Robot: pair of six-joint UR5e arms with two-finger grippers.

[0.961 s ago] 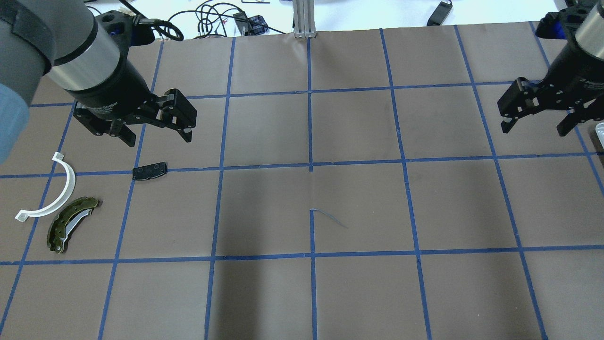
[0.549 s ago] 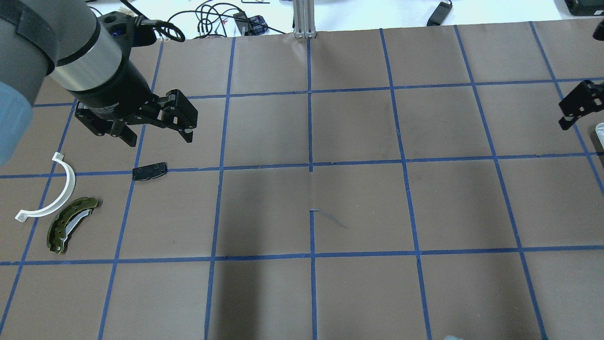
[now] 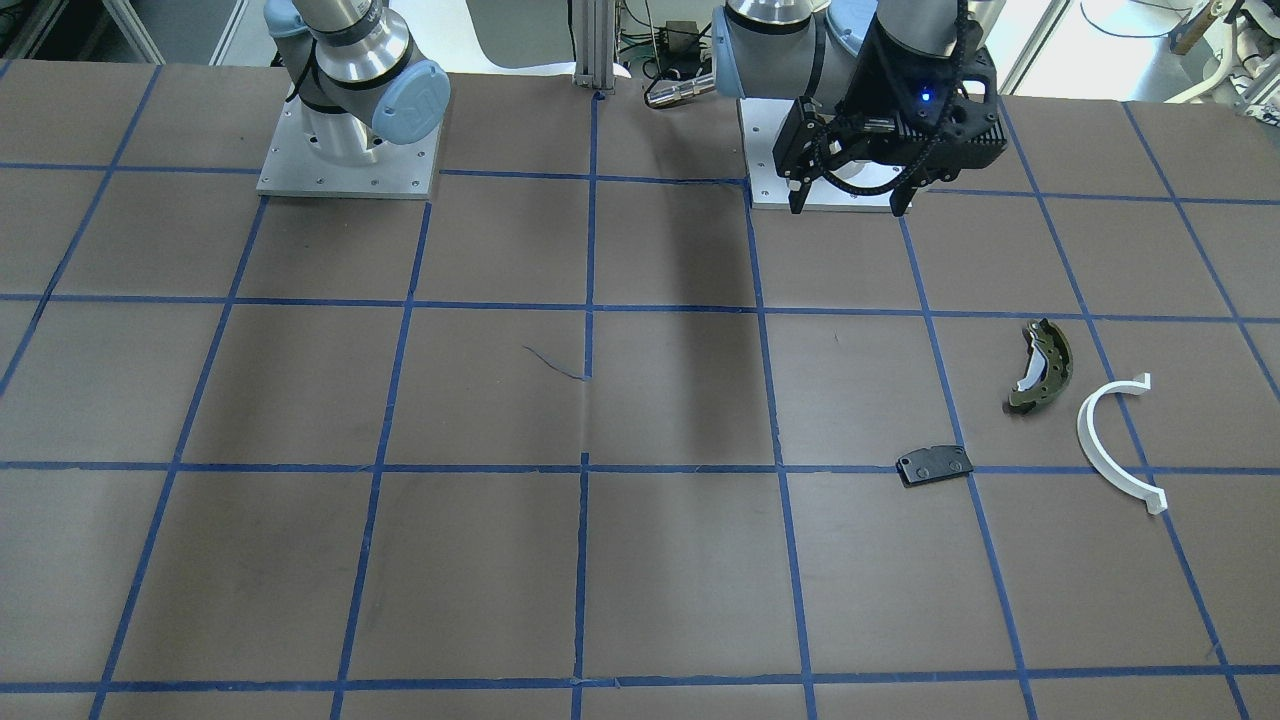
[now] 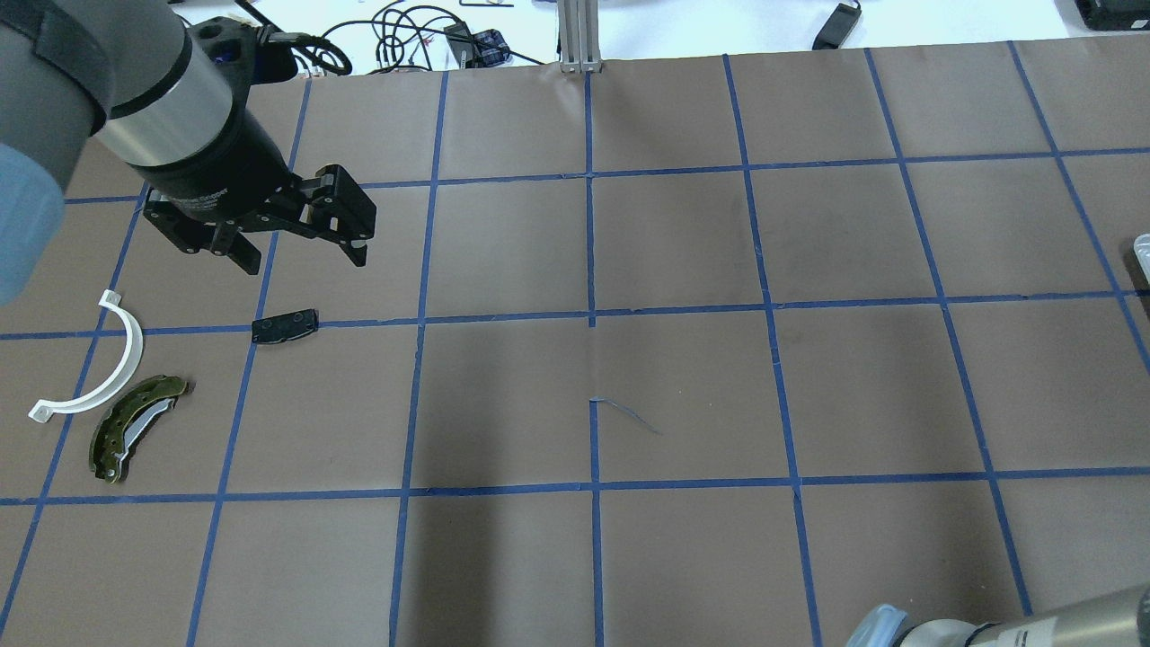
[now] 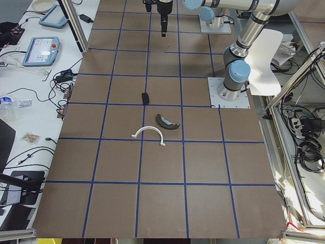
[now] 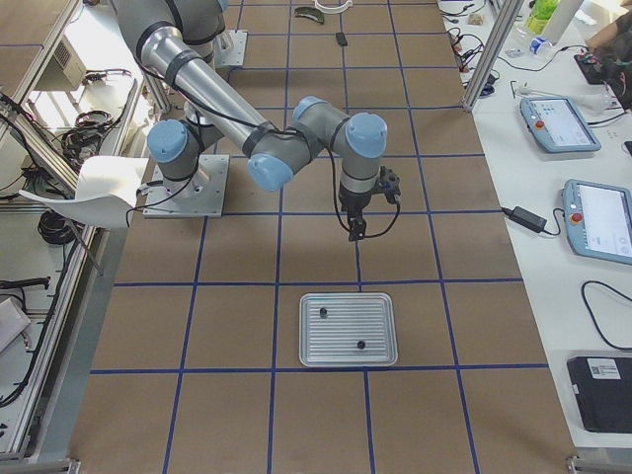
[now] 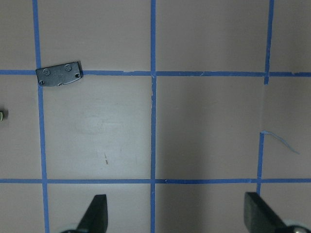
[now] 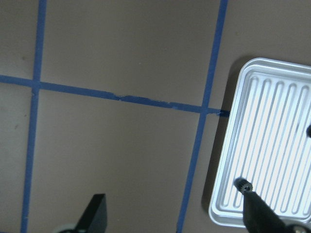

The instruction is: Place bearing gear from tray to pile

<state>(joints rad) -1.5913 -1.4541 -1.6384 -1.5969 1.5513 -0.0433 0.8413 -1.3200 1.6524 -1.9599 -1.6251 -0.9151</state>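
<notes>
Left end effector (image 4: 301,256): open, empty, upper left of the overhead frame, above the tabletop (image 4: 683,386). Pile (image 4: 162,395), left edge: white half-ring (image 4: 137,355), green brake shoe (image 4: 115,433), black pad (image 4: 285,326); no gear among them. Right end effector (image 8: 177,218): open, empty, hovering near the tray (image 8: 272,145). Gear (image 8: 243,185): lying in the tray, lower right of the right wrist frame. Status: pick-up not begun; grasp, carry and drop all remain.

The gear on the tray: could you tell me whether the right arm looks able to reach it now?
Probably yes: the right gripper hangs open just short of the tray, and the gear lies uncovered near its rim with nothing in between.
</notes>
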